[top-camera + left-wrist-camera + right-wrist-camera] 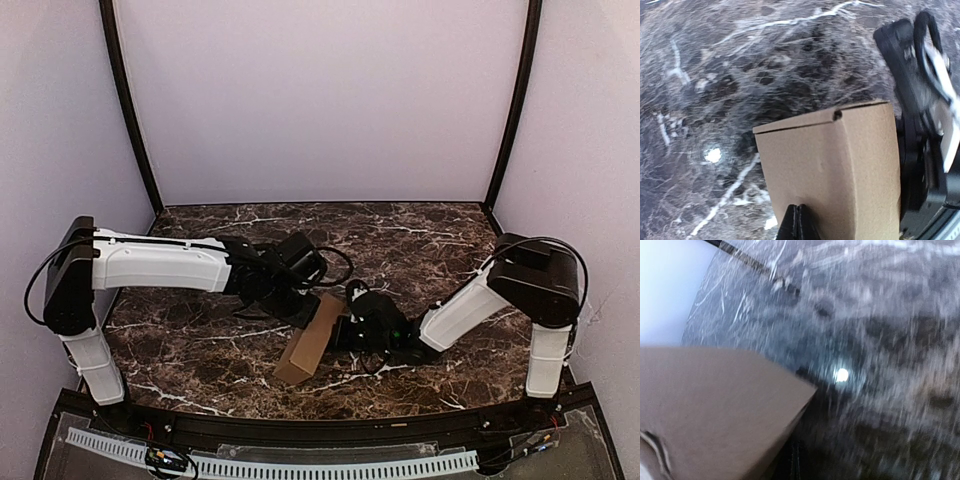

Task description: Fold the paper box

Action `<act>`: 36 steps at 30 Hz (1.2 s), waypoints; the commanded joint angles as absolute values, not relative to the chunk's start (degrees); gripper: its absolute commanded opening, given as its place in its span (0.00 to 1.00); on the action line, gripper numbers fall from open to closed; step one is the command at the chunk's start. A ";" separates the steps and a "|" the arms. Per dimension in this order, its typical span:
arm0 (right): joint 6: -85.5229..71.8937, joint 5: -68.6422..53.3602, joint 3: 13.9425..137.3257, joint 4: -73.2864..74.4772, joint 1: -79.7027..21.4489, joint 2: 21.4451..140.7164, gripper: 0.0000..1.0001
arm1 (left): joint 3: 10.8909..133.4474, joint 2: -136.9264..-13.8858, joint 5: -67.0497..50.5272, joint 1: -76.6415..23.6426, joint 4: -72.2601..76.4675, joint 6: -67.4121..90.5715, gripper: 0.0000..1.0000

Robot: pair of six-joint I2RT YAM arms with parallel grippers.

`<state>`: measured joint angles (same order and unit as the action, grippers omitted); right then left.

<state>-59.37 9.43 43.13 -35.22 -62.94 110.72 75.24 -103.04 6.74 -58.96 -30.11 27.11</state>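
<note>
box [311, 338]: thin tan cardboard, matt, unprinted, smooth apart from a faint dent on the face in the left wrist view; folds sharp and clean. table [430, 235]: dark brown marble-look top with white veins, polished and glossy (lamp glare shows as a white spot at 9 o'clock in the left wrist view, and near centre toward 3 o'clock in the right wrist view). arms [160, 265]: smooth white plastic shells with a slight sheen, black matt joints. walls [320, 100]: pale, plain, matt. posts [129, 110] at 10 and 2 o'clock: black, faintly glossy. strip [300, 467] at 6 o'clock: white slotted plastic.
</note>
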 commanded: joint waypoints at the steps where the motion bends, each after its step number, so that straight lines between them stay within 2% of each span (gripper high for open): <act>1: -55.29 5.65 45.62 -35.58 -57.42 114.15 0.00 | 76.45 -100.13 10.88 -59.44 -36.36 27.46 0.01; 8: -48.99 7.16 36.64 -32.39 -50.21 108.91 0.00 | 78.44 -100.20 11.48 -59.35 -36.01 27.01 0.01; 16: -38.19 13.80 31.75 -19.71 -47.20 91.10 0.00 | 80.19 -100.50 10.42 -59.37 -35.31 26.50 0.01; 22: -30.86 7.46 32.09 -12.68 -47.35 79.39 0.00 | 79.20 -97.95 12.16 -59.33 -36.46 26.78 0.01; 26: -29.04 0.33 30.76 -10.58 -49.04 73.98 0.00 | 75.61 -94.50 13.05 -59.37 -35.74 27.72 0.12; 27: -28.89 0.27 30.21 -10.10 -49.88 72.34 0.00 | 73.81 -92.66 13.24 -59.35 -35.23 27.88 0.20; 29: -28.62 0.62 29.47 -8.50 -51.18 68.97 0.00 | 71.11 -89.52 13.95 -59.33 -33.60 28.37 0.29; 31: -28.66 0.70 28.97 -6.61 -51.66 64.99 0.08 | 68.91 -86.29 14.89 -59.38 -32.69 28.73 0.34; 32: -28.68 0.88 28.79 -5.79 -51.72 62.57 0.18 | 68.20 -83.95 15.23 -59.34 -32.30 28.76 0.36; 33: -28.55 1.45 28.66 -4.89 -51.73 60.33 0.29 | 66.82 -82.71 15.98 -59.38 -31.91 28.33 0.40; 35: -27.69 2.46 29.15 -2.39 -51.68 55.45 0.56 | 65.42 -79.39 17.19 -59.37 -32.03 27.05 0.49; 36: -27.09 3.42 29.87 -0.67 -51.68 53.09 0.66 | 65.05 -77.11 17.74 -59.34 -32.23 26.71 0.61</act>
